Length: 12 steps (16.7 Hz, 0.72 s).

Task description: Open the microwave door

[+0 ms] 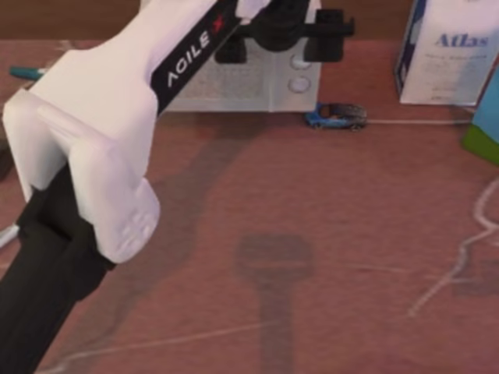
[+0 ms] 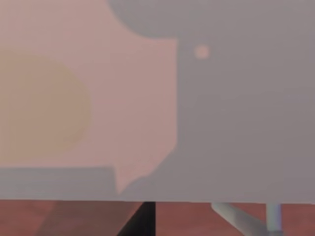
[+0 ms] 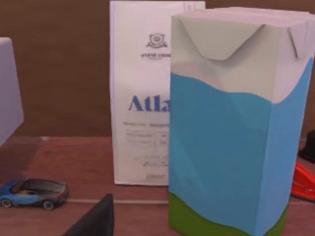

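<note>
Microwave door (image 1: pixel 222 86): shut, faces front at table's far edge. Left gripper (image 1: pixel 281 47) directly above microwave (image 1: pixel 300 97), fingers spread wide, empty. Right arm unseen.

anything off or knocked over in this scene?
Nothing stands out. The microwave sits square at the table's far edge with its door shut; the left claw is over its top. The toy car is on its wheels, and the Atlas carton and blue carton stand upright.

A blue toy car (image 1: pixel 335 116) sits near the Atlas carton (image 1: pixel 446 53) and blue-green carton (image 3: pixel 231 123).
</note>
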Each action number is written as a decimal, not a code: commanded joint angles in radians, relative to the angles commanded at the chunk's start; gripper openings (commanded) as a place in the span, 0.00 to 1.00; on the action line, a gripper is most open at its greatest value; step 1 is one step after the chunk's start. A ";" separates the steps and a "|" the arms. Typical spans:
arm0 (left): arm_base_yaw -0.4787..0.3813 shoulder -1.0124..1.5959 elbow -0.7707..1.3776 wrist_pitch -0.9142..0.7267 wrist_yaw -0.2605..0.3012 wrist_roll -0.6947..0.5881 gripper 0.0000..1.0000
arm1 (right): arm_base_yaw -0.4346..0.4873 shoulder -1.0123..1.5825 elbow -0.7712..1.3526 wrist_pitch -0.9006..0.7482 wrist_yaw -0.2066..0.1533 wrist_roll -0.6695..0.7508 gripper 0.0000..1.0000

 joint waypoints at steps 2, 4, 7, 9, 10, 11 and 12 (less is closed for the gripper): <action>0.000 0.000 0.000 0.000 0.000 0.000 0.40 | 0.000 0.000 0.000 0.000 0.000 0.000 1.00; 0.000 0.000 0.000 0.000 0.000 0.000 0.25 | 0.000 0.000 0.000 0.000 0.000 0.000 1.00; 0.000 0.000 0.000 0.000 0.000 0.000 0.02 | 0.000 0.000 0.000 0.000 0.000 0.000 1.00; 0.000 0.000 0.000 0.000 0.000 0.000 0.00 | 0.000 0.000 0.000 0.000 0.000 0.000 1.00; 0.000 0.000 0.000 0.000 0.000 0.000 0.00 | 0.000 0.000 0.000 0.000 0.000 0.000 1.00; 0.000 0.000 0.000 0.000 0.000 0.000 0.00 | 0.000 0.000 0.000 0.000 0.000 0.000 1.00; 0.000 0.000 0.000 0.000 0.000 0.000 0.00 | 0.000 0.000 0.000 0.000 0.000 0.000 1.00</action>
